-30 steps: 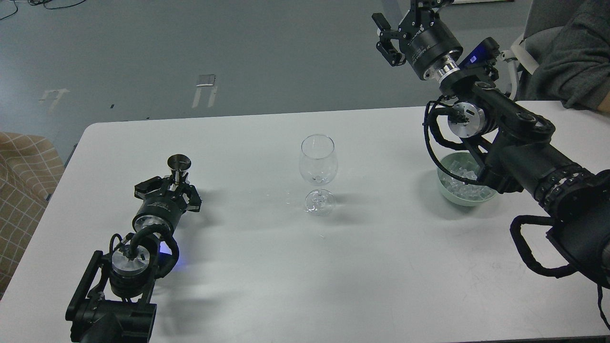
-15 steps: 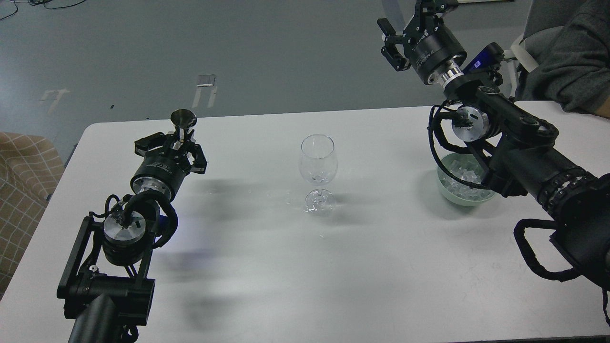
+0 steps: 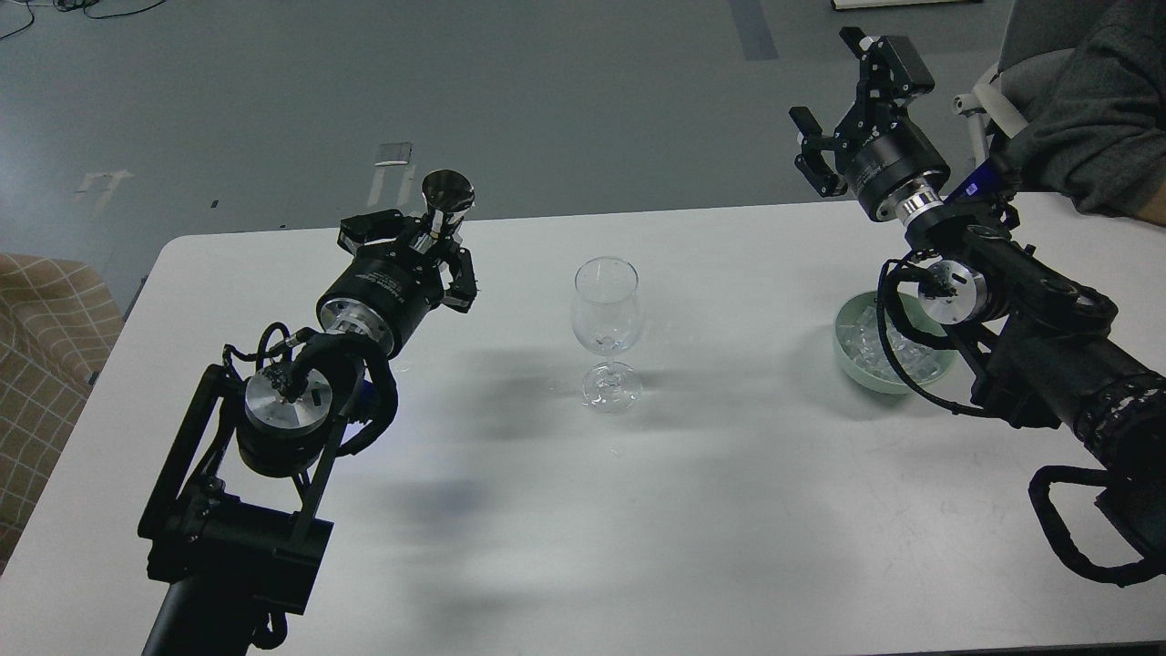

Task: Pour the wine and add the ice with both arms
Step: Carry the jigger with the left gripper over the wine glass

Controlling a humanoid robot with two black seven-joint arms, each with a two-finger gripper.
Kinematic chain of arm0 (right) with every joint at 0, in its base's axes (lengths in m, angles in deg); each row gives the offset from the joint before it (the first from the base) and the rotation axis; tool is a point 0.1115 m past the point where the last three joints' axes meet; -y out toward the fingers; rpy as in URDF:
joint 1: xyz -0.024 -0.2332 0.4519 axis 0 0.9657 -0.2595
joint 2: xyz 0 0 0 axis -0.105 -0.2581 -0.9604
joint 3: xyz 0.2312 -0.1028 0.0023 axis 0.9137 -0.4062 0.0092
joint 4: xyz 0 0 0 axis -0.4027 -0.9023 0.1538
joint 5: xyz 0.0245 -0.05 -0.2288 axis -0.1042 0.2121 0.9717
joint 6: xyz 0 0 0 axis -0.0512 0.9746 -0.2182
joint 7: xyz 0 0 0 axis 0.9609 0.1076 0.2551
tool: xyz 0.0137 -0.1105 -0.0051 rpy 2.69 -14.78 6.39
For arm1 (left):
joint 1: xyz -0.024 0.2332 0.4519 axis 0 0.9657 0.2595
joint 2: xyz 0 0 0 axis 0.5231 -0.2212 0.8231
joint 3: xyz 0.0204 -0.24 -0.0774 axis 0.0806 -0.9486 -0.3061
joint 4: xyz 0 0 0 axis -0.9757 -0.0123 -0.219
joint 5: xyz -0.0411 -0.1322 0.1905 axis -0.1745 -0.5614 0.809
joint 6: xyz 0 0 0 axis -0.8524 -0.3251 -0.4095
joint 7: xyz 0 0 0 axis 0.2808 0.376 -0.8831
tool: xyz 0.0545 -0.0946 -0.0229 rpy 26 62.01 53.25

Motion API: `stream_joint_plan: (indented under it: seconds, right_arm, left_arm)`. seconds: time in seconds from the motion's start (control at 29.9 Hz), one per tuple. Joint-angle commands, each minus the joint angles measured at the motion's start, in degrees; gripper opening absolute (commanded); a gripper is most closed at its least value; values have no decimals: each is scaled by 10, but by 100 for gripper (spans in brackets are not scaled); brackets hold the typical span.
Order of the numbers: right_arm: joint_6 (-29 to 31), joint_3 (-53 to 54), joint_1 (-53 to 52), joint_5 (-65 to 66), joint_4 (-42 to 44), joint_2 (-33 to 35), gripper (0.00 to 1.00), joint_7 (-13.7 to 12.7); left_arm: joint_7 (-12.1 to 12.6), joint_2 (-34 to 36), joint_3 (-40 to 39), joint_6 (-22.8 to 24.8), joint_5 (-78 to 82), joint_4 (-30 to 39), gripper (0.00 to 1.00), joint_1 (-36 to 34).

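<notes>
An empty-looking clear wine glass [image 3: 608,314] stands upright at the table's middle. My left gripper [image 3: 428,239] is shut on a small steel measuring cup [image 3: 446,199] and holds it lifted above the table, left of the glass. Whether wine is in the cup cannot be seen. A pale green bowl [image 3: 854,364] holds a heap of clear ice cubes [image 3: 861,342] at the right, partly hidden by my right arm. My right gripper [image 3: 852,100] is open and empty, raised high above and behind the bowl.
The white table [image 3: 583,510] ends at a far edge just behind the cup. A person's grey-sleeved arm [image 3: 1084,118] rests at the far right corner. A checked cushion [image 3: 46,337] lies beyond the left table edge.
My left gripper lifted the steel cup off the table and carried it up and right toward the glass. My right gripper swung right and stayed open, uncovering more of the bowl.
</notes>
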State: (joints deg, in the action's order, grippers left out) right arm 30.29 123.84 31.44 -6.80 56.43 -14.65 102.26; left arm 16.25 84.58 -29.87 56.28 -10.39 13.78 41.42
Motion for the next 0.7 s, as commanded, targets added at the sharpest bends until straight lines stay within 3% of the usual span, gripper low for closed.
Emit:
stream_joint_plan:
  seconds: [0.0,0.23,0.67]
  right_arm:
    - [1,1,6,0,-1,2,100,0]
    - [3,0,9,0,-1,2,100,0]
    - [3,0,11,0,-1,2,100,0]
  left_arm:
    - [7,0,22,-21,9,6,0,-8]
    - [20,0,60,-71,46,18,0,-19]
    - [22,0,98,-73,93,34,0,-35]
